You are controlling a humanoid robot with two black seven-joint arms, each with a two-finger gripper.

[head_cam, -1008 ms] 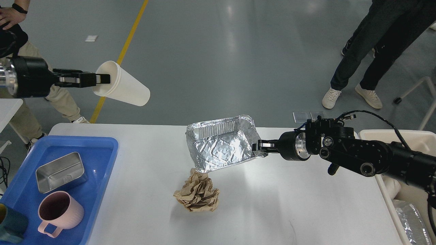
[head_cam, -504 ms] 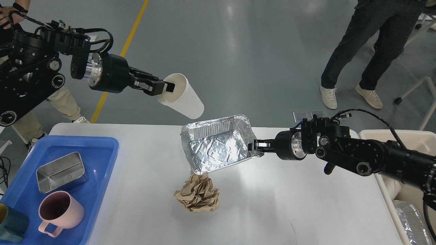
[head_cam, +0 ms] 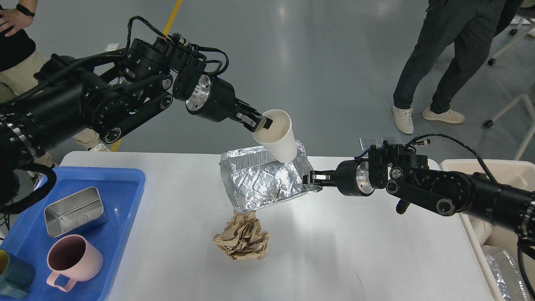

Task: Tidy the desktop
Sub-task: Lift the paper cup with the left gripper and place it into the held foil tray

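My left gripper (head_cam: 260, 123) is shut on the rim of a white paper cup (head_cam: 277, 134) and holds it tilted above the far side of a crumpled foil tray (head_cam: 263, 182). My right gripper (head_cam: 308, 179) is shut on the foil tray's right edge and holds it tipped up off the white desktop (head_cam: 334, 246). A crumpled ball of brown paper (head_cam: 243, 240) lies on the desktop just below the foil tray's near corner.
A blue plastic tray (head_cam: 125, 184) at the left holds a steel box (head_cam: 74, 211), a pink mug (head_cam: 73, 260) and a teal cup (head_cam: 14, 278). A beige bin (head_cam: 480, 167) with foil inside stands at the right. People stand beyond the table.
My left arm has swung right with the white cup, from far left to above the foil tray. My right gripper has shifted the foil tray slightly left.
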